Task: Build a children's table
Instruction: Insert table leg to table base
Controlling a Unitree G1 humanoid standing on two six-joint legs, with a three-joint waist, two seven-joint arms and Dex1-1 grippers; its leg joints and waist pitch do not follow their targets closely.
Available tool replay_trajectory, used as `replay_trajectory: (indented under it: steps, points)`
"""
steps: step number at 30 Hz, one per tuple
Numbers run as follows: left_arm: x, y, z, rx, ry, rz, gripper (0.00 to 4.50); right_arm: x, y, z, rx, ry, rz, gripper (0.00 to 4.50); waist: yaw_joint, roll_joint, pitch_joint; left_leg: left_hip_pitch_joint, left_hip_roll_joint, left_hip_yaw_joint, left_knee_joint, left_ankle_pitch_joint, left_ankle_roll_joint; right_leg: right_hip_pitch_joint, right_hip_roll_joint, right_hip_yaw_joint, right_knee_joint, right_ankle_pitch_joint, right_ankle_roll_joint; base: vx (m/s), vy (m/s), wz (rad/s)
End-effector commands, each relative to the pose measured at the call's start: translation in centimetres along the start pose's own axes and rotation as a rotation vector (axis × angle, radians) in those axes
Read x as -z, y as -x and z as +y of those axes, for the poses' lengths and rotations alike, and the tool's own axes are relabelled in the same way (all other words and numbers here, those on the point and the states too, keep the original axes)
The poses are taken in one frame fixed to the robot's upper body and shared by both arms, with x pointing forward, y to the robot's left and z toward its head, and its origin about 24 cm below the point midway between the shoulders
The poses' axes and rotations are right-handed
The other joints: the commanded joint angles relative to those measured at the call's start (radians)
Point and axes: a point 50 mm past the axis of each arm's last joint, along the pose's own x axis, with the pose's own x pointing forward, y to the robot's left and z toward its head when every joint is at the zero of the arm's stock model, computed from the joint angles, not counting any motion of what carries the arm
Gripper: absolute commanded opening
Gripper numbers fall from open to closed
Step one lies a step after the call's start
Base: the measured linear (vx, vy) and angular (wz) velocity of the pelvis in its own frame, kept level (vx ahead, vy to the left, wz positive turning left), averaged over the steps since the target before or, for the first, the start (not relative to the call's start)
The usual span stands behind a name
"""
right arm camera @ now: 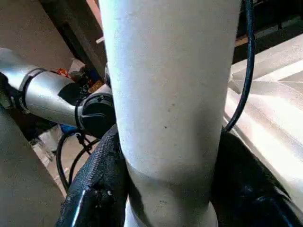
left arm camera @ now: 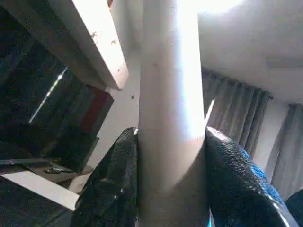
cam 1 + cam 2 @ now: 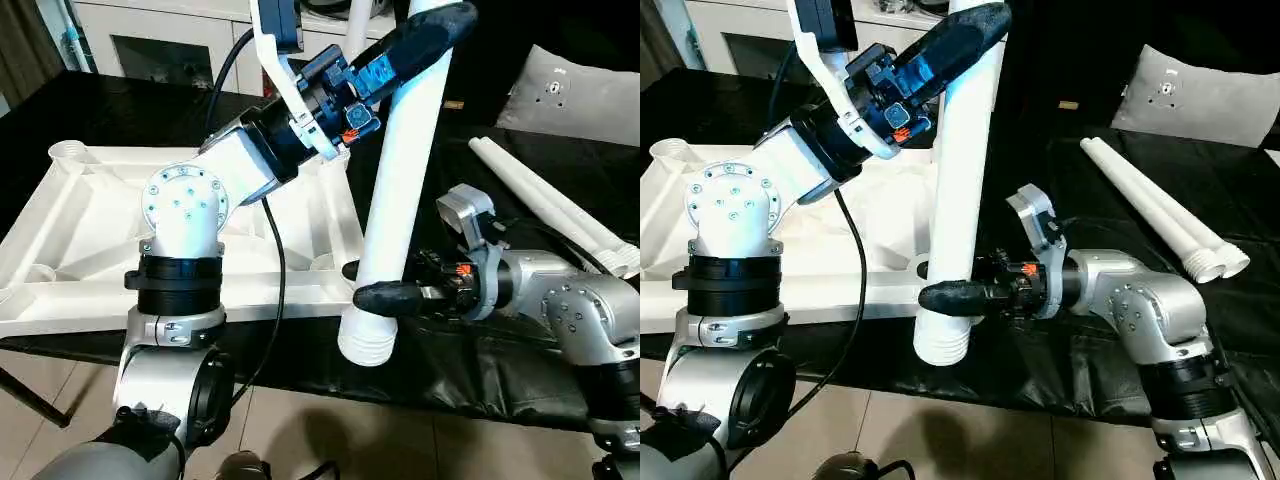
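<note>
Nearest us, our right gripper (image 3: 385, 297) clasps the threaded end of a table leg (image 3: 400, 190), our left gripper (image 3: 425, 35) clamps it higher up; the upturned tabletop (image 3: 90, 240) shows empty sockets, two spare legs (image 3: 1160, 215) lie beside, so only one leg is fitted so far

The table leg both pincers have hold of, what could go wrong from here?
The leg stands nearly upright, its ribbed end hanging off the front edge of the table top instead of over a corner socket, so it may miss when moved. The left pincer grips high and the right pincer low; uneven pulls could twist the leg loose. The left arm's black cable hangs close to the leg and might snag.
</note>
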Motion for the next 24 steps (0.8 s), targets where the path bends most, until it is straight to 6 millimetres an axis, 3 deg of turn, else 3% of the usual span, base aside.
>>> replay_trajectory:
  steps: [1,10,11,12,13,20,22,24]
  points:
    - [-0.6,-0.9,-0.7,0.032,-0.06,-0.01,1.61,0.2,-0.4,-0.1,-0.011,-0.012,0.023,1.98,0.001,-0.011,-0.081,0.019,0.04,-0.011,-0.056,-0.086,0.005,0.053,-0.071,0.047,-0.078,-0.054,-0.184,0.0,0.0,0.0]
    - [0.0,0.1,0.0,-0.048,-0.114,0.044,1.61,0.3,-0.1,-0.3,0.038,-0.006,-0.015,1.91,0.0,-0.01,-0.081,0.019,0.04,-0.012,-0.057,-0.087,0.004,0.053,-0.071,0.047,-0.077,-0.05,-0.184,0.0,0.0,0.0]
    - [0.1,0.3,0.2,-0.05,-0.115,0.057,1.61,0.4,0.0,-0.3,0.048,-0.004,-0.018,1.91,0.0,-0.002,-0.081,0.019,0.04,-0.013,-0.057,-0.089,0.002,0.052,-0.071,0.047,-0.076,-0.05,-0.185,0.0,0.0,0.0]
    - [0.3,0.5,0.3,-0.048,-0.113,0.066,1.61,0.4,0.0,-0.4,0.056,-0.003,-0.021,1.91,-0.001,-0.006,-0.082,0.019,0.04,-0.012,-0.057,-0.089,0.0,0.052,-0.071,0.047,-0.078,-0.045,-0.184,0.0,0.0,0.0]
    - [0.5,0.8,0.4,-0.049,-0.114,0.078,2.17,0.4,0.1,-0.4,0.065,-0.001,-0.025,1.91,-0.001,-0.004,-0.082,0.019,0.04,-0.012,-0.057,-0.09,-0.001,0.053,-0.07,0.047,-0.077,-0.043,-0.185,0.0,0.0,0.0]
    - [1.1,2.4,0.5,-0.049,-0.12,0.132,2.31,0.8,0.7,-0.5,0.125,0.006,-0.038,1.91,-0.005,0.002,-0.081,0.022,0.042,-0.014,-0.062,-0.122,-0.016,0.052,-0.071,0.046,-0.078,-0.061,-0.181,0.0,0.0,0.0]
    - [1.1,2.6,0.5,-0.052,-0.122,0.138,2.73,0.9,0.8,-0.5,0.135,0.009,-0.041,1.89,-0.004,0.004,-0.081,0.024,0.042,-0.013,-0.062,-0.13,-0.022,0.05,-0.072,0.048,-0.08,-0.078,-0.183,0.0,0.0,0.0]
    - [1.0,3.0,0.5,-0.054,-0.122,0.142,2.73,0.8,0.9,-0.6,0.155,0.021,-0.047,1.89,-0.005,0.003,-0.081,0.023,0.042,-0.014,-0.063,-0.13,-0.026,0.05,-0.071,0.047,-0.078,-0.079,-0.184,0.0,0.0,0.0]
